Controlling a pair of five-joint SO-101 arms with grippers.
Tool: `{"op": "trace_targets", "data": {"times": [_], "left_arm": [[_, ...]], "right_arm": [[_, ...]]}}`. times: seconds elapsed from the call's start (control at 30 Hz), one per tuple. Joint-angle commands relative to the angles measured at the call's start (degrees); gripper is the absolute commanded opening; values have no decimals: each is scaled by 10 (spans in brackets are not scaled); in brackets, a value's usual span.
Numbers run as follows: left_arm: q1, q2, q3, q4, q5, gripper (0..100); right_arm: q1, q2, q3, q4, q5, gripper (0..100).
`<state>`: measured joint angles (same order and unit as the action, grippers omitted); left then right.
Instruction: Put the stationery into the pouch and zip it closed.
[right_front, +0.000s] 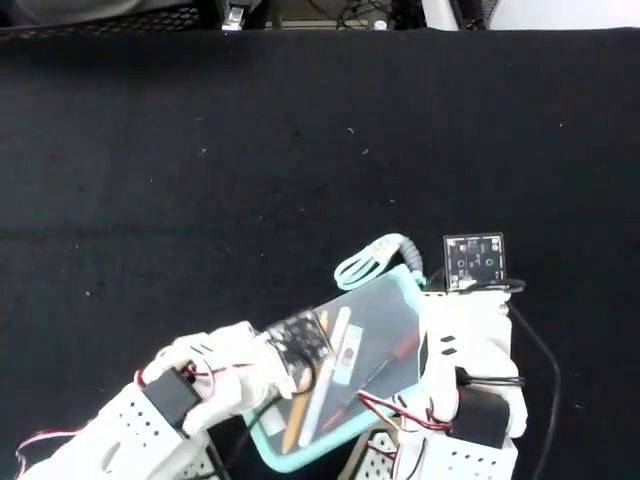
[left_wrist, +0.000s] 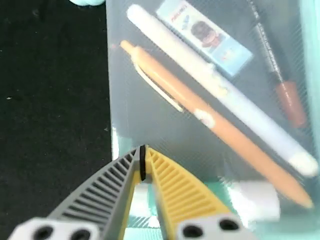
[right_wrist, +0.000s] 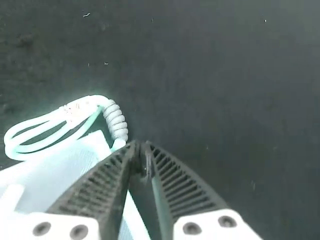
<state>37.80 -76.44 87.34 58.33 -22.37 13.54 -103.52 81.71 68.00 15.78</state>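
Clear plastic with a mint-green border: the pouch lies flat on the black table near its front edge, set at a slant between my two arms.

High view: inside the pouch, side by side, lie an orange pen, a white pen, a small eraser and a dark pen with a red part. A mint cord loop with a coiled stem trails from the far corner. My left arm reaches in low over the pouch's left side. My right arm stands at its right side.

Left wrist view: my left gripper is pressed together, its tips at the pouch's border. Whether it nips anything I cannot tell. The four items show through the clear wall beyond the tips.

Right wrist view: my right gripper is likewise pressed together, tips at the pouch's corner just beside the cord's coil. A hold on the edge cannot be confirmed.
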Motion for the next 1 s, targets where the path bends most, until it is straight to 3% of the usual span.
{"op": "trace_targets", "data": {"times": [0.0,0.3,0.43,0.7,0.83,0.97], "left_arm": [[-98,2,15,-69,-52,30],[-383,2,24,-285,-84,30],[-463,1,15,-345,-46,30],[-560,1,-17,-279,40,30],[-570,1,-19,-187,51,30],[-572,1,-18,-135,134,30]], "right_arm": [[4,-33,0,-2,4,18],[4,-34,1,12,4,18],[10,-34,-4,18,4,18],[179,-34,-15,-11,-18,15],[194,-35,32,-11,-21,15],[193,-35,84,-15,-22,17]]}}
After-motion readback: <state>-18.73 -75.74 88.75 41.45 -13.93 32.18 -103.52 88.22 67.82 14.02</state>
